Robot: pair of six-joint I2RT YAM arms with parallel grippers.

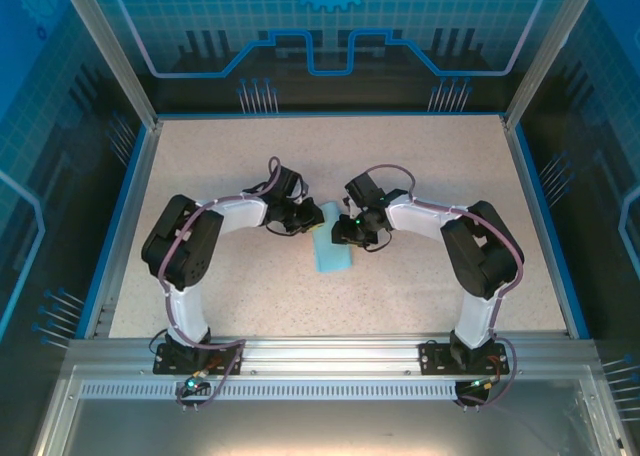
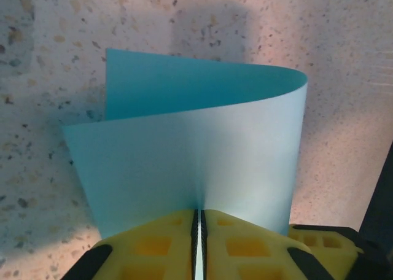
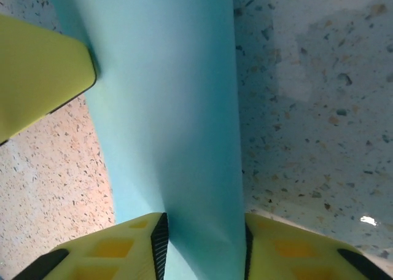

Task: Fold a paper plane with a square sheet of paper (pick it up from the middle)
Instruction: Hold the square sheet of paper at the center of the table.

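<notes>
Speckled table (image 1: 420, 176) inside blue-walled cell; both arms meet at ctr. Between them sits the square sheet of paper (image 2: 184, 163), curled over in a loose bend, no sharp crease visible. L hand (image 2: 198, 215) is clenched on one edge of sheet. R hand (image 3: 204, 225) has jaws apart w/ sheet passing between, not pinched. Likely step: first fold. Align free edge w/ gripped edge before pressing; keep L grip firm, else sheet skews.
</notes>
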